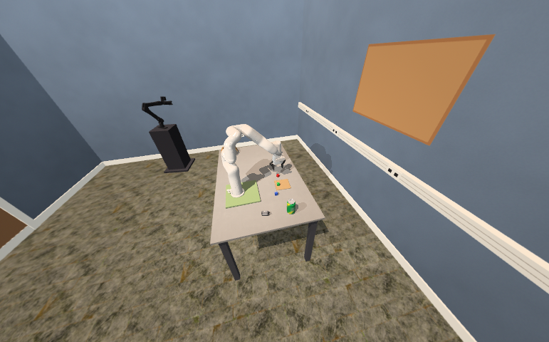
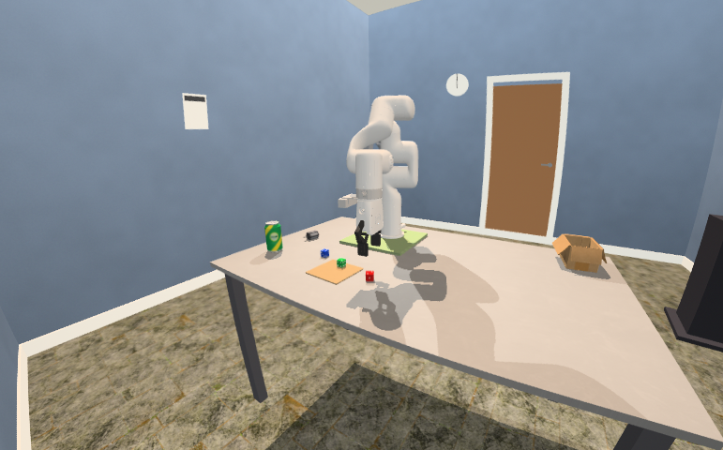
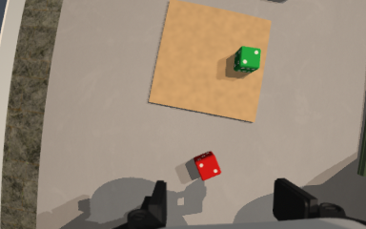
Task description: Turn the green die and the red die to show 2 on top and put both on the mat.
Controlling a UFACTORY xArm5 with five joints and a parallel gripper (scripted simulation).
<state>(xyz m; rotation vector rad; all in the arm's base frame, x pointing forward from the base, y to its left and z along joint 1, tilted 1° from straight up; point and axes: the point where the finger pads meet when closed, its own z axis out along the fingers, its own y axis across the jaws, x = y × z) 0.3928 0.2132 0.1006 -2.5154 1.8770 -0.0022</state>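
The green die [image 1: 278, 184] [image 2: 340, 262] [image 3: 250, 57] sits flat on the orange mat [image 1: 285, 187] [image 2: 328, 275] [image 3: 194, 57], inside its edge, with 2 on top. The red die [image 1: 278, 175] [image 2: 369, 277] [image 3: 209, 167] sits flat on the table, off the mat, also with 2 on top. The blue die [image 1: 275, 193] [image 2: 324, 253] sits on the table beyond the mat; its top number is too small to read. My gripper [image 1: 277, 166] [image 2: 369, 247] [image 3: 220, 197] is wide open and empty, above the table. The red die shows just ahead of the space between its fingers in the wrist view.
A green and yellow can [image 1: 290, 206] [image 2: 273, 236] and a small dark object [image 1: 265, 213] [image 2: 311, 235] stand beyond the blue die. A green board [image 1: 243, 201] [image 2: 410, 243] lies under the arm's base. An open cardboard box [image 2: 579, 253] is at the table's far side.
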